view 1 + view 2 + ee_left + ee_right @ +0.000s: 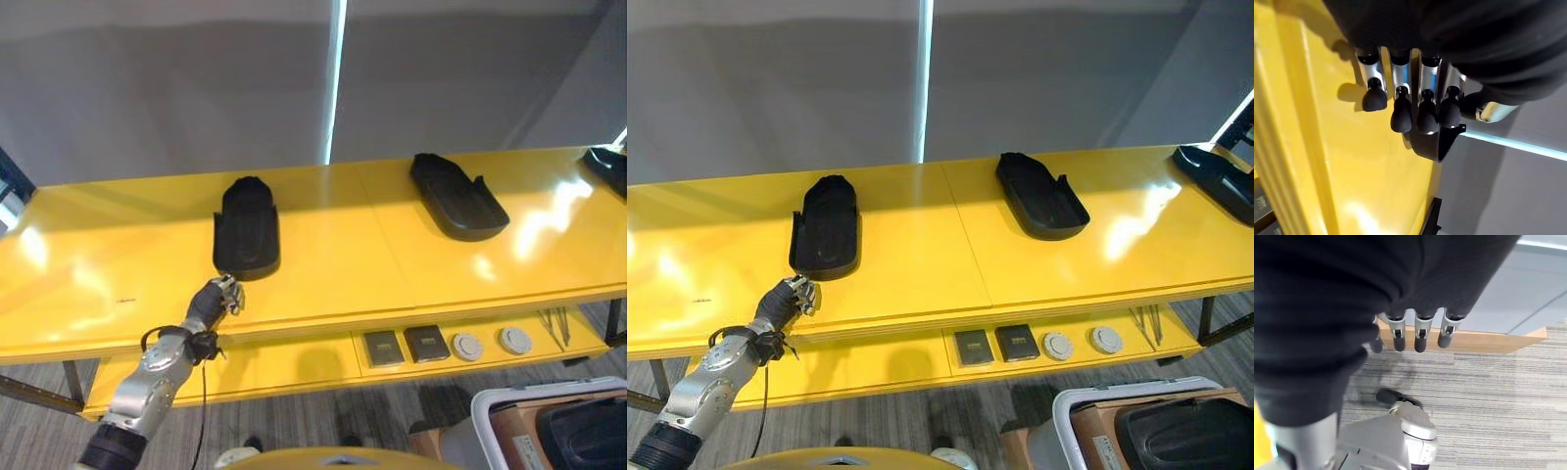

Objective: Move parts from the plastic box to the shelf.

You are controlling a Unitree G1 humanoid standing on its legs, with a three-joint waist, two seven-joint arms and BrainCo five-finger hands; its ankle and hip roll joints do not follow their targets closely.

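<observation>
Black part [1180, 428] in plastic box [1070, 403], three parts on shelf [921, 257]

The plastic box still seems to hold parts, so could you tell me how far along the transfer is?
Done: three black parts lie on the yellow shelf, left, middle and far right. In hand: nothing; the left hand is closed at the left part's near end, the right hand hangs open. Left: one black part in the plastic box.

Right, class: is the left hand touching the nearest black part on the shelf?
Cannot tell. In the left wrist view the fingertips of the left hand overlap the black part, hiding any gap.
</observation>
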